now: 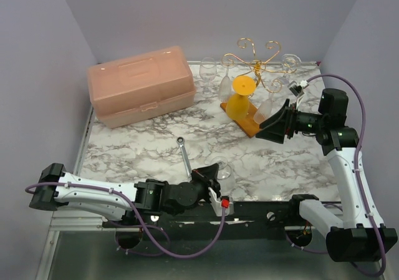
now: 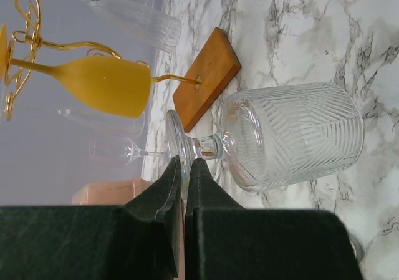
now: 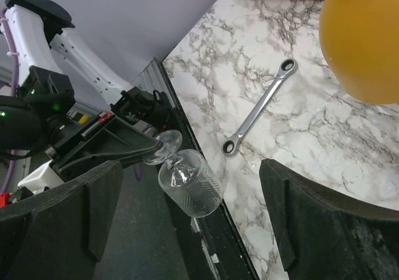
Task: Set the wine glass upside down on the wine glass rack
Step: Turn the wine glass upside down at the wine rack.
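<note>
My left gripper (image 1: 211, 181) is shut on the foot of a clear ribbed wine glass (image 1: 224, 175) and holds it over the table's near edge. In the left wrist view the jaws (image 2: 185, 165) pinch the rim of the foot, and the glass's bowl (image 2: 293, 136) points away over the marble. The gold wire rack (image 1: 257, 58) stands at the back right on its orange-brown base (image 1: 244, 121). A yellow glass (image 1: 240, 99) and several clear glasses hang on it upside down. My right gripper (image 1: 274, 123) is open and empty beside the rack base. It faces the held glass (image 3: 190, 181).
A pink toolbox (image 1: 140, 85) sits at the back left. A metal wrench (image 1: 185, 154) lies on the marble table (image 1: 137, 146) just beyond the held glass, and it also shows in the right wrist view (image 3: 259, 108). Purple walls close in the sides and back.
</note>
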Robot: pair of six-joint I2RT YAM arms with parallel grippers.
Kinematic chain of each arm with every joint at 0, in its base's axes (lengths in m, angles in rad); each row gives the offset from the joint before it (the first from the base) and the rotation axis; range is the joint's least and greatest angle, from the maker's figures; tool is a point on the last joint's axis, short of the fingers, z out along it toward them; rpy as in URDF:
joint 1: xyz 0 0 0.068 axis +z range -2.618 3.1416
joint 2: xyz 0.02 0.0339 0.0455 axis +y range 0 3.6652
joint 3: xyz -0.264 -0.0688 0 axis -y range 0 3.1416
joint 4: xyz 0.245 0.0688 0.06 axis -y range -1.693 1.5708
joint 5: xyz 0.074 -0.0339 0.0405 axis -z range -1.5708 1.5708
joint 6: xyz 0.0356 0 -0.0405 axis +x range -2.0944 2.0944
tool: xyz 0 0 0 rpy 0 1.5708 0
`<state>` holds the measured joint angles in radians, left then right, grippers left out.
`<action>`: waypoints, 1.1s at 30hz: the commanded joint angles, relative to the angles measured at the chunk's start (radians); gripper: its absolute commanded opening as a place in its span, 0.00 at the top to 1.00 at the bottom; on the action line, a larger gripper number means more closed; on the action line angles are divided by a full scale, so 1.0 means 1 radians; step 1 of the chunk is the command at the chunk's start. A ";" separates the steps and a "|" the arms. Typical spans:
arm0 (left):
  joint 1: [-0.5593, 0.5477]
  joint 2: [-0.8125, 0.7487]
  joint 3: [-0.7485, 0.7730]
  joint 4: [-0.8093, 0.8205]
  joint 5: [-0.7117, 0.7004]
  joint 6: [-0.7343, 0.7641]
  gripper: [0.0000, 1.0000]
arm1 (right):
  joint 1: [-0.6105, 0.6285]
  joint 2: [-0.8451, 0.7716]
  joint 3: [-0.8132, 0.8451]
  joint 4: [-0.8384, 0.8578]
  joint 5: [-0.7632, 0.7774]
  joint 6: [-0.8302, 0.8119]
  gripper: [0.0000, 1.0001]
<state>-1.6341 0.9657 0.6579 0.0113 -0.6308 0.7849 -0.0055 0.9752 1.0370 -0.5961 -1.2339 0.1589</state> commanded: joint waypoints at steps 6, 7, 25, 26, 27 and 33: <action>-0.023 0.028 0.006 0.121 -0.064 0.067 1.00 | 0.005 -0.005 -0.027 0.068 -0.030 0.103 0.00; -0.024 0.029 0.005 0.129 -0.064 0.073 1.00 | 0.005 -0.004 -0.032 0.075 -0.027 0.124 0.00; -0.026 0.180 -0.100 0.580 -0.111 0.371 1.00 | 0.006 0.040 -0.125 0.246 -0.053 0.483 0.07; -0.026 0.196 -0.099 0.613 -0.118 0.395 1.00 | 0.005 0.039 -0.127 0.229 -0.053 0.471 0.08; -0.026 0.218 -0.098 0.653 -0.123 0.427 1.00 | 0.006 0.036 -0.129 0.219 -0.053 0.466 0.09; -0.013 0.335 -0.063 0.808 -0.127 0.568 1.00 | 0.006 0.024 -0.143 0.139 -0.039 0.405 0.16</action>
<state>-1.6516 1.2446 0.5537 0.5934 -0.7212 1.2133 -0.0055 1.0115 0.9051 -0.3851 -1.2549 0.6014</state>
